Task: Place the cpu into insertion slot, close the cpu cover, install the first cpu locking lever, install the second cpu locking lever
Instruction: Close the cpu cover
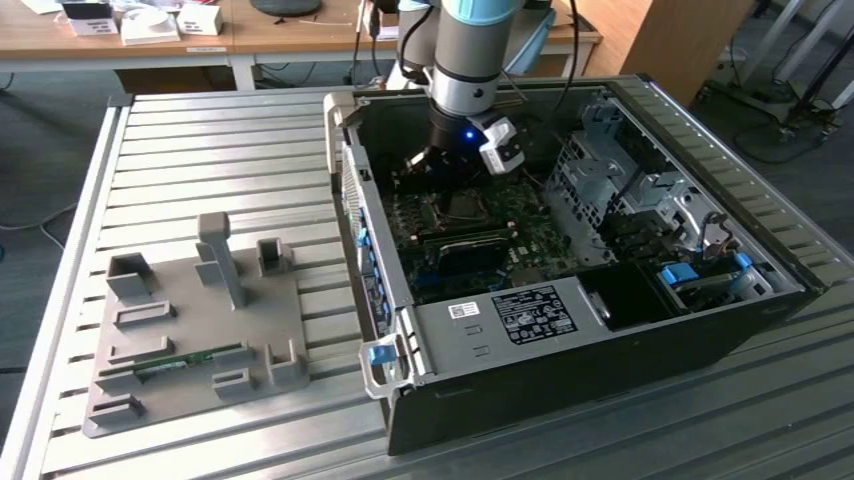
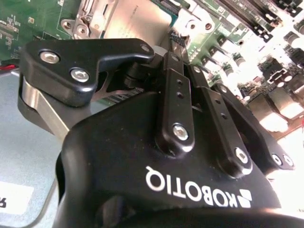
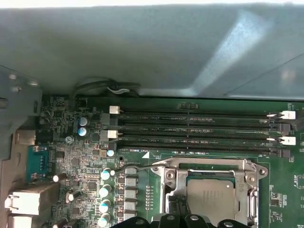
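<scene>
Closest in, second wrist view: gripper [image 2: 176,42] reads as closed, tips drawn together, nothing made out between them. The tips sit just beside one edge of the cover [image 3: 209,164], low over the board [image 3: 285,199].

Next, the cpu [image 3: 209,197]: lying flat in the slot [image 1: 463,207], pale face showing through the cover's cut-out. The cover is down flat over it, with the frame around the chip on every side that shows, not tilted up. Judgement: placing step done, cover step done or as good as.

One thin wire lever [image 3: 130,167] shows in the first wrist view. It runs along the side of the cover that faces the memory slots [image 3: 190,127], and its bent end sticks out past the cover's corner. Cannot tell whether it is hooked under its catch. Whether a second lever is set I cannot tell either, since that side is partly behind the gripper. Judgement: the two lever steps are what is left, so roughly the halfway mark. The gripper is placed at the socket's edge as if working on one of them.

Further off: the long black memory slots, then the grey wall of the case [image 3: 142,52]. In the exterior view the arm [image 1: 467,60] reaches down into the open case, which lies on a slatted table [image 1: 200,170]. A grey fixture [image 1: 200,330] sits well apart, on the exterior view's left.
</scene>
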